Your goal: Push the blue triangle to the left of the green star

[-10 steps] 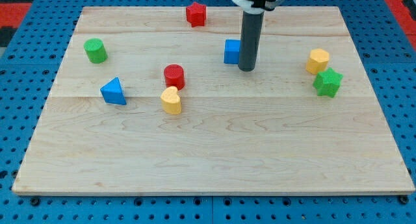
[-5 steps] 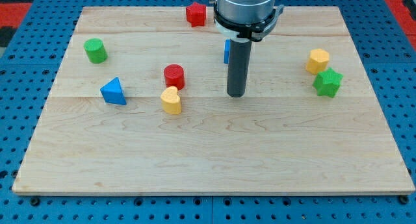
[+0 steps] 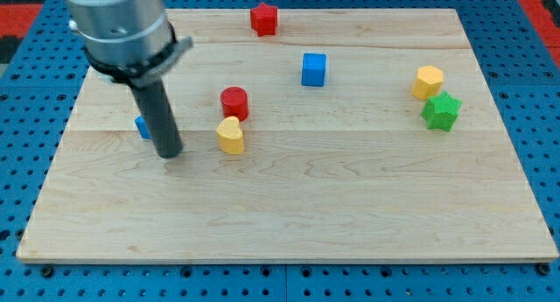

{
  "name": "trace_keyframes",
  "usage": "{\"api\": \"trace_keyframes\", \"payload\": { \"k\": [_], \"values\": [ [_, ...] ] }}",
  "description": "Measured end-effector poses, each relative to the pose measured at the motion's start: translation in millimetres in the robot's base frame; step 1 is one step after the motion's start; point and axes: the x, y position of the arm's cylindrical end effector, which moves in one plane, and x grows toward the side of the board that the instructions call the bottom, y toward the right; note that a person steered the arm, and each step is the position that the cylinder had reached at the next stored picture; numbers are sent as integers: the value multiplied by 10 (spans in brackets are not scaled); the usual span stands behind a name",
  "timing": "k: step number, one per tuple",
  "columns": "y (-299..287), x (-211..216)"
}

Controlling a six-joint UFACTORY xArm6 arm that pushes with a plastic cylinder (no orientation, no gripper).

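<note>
The blue triangle [image 3: 141, 126] lies at the board's left, mostly hidden behind my rod; only its left corner shows. My tip [image 3: 169, 153] rests on the board just right of and below it, close to or touching it; I cannot tell which. The green star [image 3: 440, 111] sits far at the view's right, just below a yellow hexagon block [image 3: 429, 80].
A red cylinder [image 3: 234, 101] and a yellow heart-shaped block [image 3: 230, 136] stand right of my tip. A blue cube [image 3: 313, 69] is at upper middle, a red star-like block [image 3: 263, 18] near the top edge. The arm hides the upper left of the wooden board [image 3: 289, 214].
My tip has swept from the board's middle, near the blue cube, far to the left and down. It now stands beside the blue triangle and covers most of it. The blocks have not visibly moved.
</note>
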Motion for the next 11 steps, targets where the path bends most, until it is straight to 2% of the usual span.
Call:
{"api": "trace_keyframes", "payload": {
  "k": [1, 2, 4, 8, 10, 11],
  "values": [
    [-867, -12],
    [-944, -173],
    [-124, -225],
    [478, -240],
    [465, -510],
    [857, -518]
  ]
}}
